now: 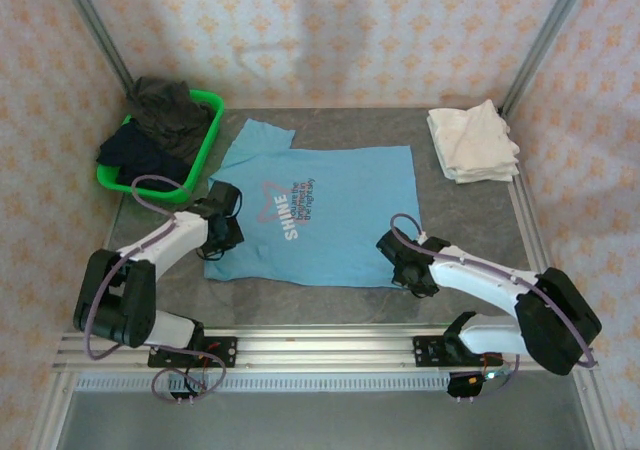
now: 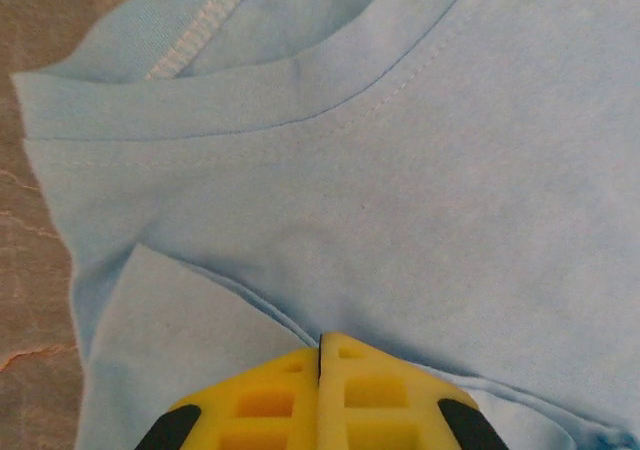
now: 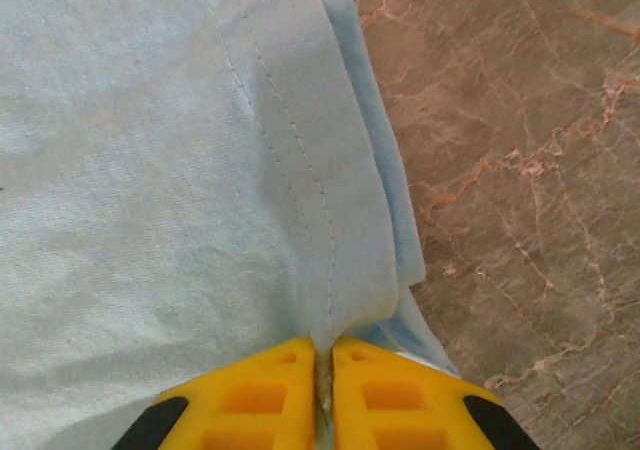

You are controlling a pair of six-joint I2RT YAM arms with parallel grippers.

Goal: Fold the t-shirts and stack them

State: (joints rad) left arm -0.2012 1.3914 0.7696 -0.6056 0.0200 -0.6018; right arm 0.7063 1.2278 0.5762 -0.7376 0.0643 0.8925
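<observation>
Green basket point(image 1: 207, 142) at far left — dark clothes point(image 1: 165, 117) heaped inside

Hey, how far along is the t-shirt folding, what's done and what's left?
Done: a folded cream-white stack sits at the far right. In hand: the blue t-shirt lies spread flat, print up, with the left pincer shut and right pincer slightly open on its near edge. Left: folding it, stacking it, and perhaps the dark clothes in the green basket.
</observation>
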